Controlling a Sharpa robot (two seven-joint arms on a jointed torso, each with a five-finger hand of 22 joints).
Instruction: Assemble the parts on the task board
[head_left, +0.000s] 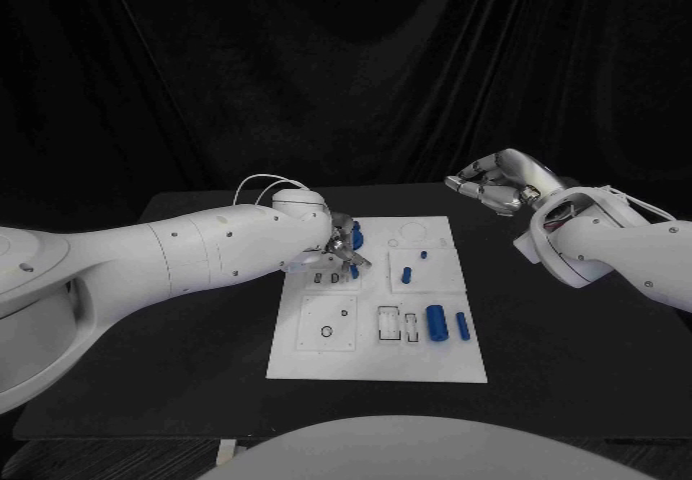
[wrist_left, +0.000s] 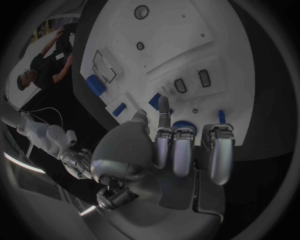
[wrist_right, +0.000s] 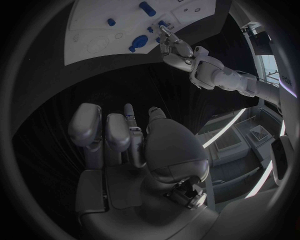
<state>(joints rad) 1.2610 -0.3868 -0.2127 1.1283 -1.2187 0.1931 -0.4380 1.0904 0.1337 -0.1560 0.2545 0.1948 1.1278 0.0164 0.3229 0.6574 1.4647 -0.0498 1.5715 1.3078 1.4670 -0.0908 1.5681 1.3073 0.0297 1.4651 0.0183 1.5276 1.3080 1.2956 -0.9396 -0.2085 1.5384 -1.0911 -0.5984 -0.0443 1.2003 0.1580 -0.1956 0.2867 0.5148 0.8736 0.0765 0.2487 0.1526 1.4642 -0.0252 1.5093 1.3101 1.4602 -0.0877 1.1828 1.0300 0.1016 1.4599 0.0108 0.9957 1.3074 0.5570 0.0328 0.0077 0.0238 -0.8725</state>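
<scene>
The white task board (head_left: 378, 345) lies mid-table with several blue parts on it: a thick cylinder (head_left: 437, 322), a thin one (head_left: 462, 325) and a small one (head_left: 408, 272). My left hand (head_left: 339, 250) hovers low over the board's far left corner. In the left wrist view most of its fingers (wrist_left: 181, 145) curl in, while the thumb and one finger reach out around a blue part (wrist_left: 154, 101). Whether they pinch it is unclear. A round blue part (wrist_left: 184, 127) sits behind the curled fingers. My right hand (head_left: 490, 185) is raised off the board at the far right, fingers (wrist_right: 119, 135) curled in on nothing.
Empty recesses (head_left: 392, 322) and a round hole (head_left: 327, 330) mark the board's near half. Black table surface (head_left: 562, 360) lies bare on both sides of the board. A dark curtain hangs behind the table.
</scene>
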